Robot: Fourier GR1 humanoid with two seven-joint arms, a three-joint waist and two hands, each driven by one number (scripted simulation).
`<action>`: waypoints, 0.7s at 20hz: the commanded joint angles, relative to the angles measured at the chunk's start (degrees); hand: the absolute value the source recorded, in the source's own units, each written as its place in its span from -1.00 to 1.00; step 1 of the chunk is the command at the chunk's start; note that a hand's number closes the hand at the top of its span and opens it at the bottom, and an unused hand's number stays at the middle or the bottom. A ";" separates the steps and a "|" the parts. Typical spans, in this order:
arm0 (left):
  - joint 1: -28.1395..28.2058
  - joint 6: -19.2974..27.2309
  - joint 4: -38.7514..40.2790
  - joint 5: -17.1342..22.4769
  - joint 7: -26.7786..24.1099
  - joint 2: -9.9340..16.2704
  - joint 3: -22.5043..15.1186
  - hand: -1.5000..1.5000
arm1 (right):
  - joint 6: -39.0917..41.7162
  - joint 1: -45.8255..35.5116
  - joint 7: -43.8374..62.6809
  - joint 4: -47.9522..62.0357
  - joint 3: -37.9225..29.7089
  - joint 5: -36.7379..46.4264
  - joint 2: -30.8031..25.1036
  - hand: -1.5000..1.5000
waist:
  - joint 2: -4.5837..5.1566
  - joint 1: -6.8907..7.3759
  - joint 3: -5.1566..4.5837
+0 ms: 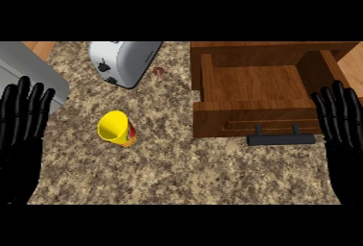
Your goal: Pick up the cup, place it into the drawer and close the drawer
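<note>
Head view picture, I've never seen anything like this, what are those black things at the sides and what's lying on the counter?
This one picture looks steeply down from the robot's head onto a speckled stone counter. The black shapes are its hands: the left robot hand and the right robot hand, both resting open, fingers up, holding nothing. On the counter stand a yellow cup, a grey metal toaster and a brown wooden drawer, pulled open, with a dark bar handle. A small reddish object beside the toaster is too small to identify.
</note>
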 commanded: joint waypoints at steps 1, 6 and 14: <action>-3.36 -5.54 4.62 5.03 -1.95 2.67 1.49 -1.00 | -1.25 -0.45 -1.31 0.41 0.51 0.90 1.70 -1.00 | -0.90 0.97 -1.19; -8.13 -22.38 9.24 21.29 -3.81 9.73 2.60 -1.00 | 0.94 -1.24 -1.85 -0.70 -1.11 -1.60 -0.11 -1.00 | -0.73 -0.02 -1.31; -13.10 -27.33 29.12 34.94 5.45 11.76 8.87 -1.00 | 3.99 -6.99 6.18 5.68 2.52 -2.27 -0.64 -1.00 | -0.84 1.11 -1.20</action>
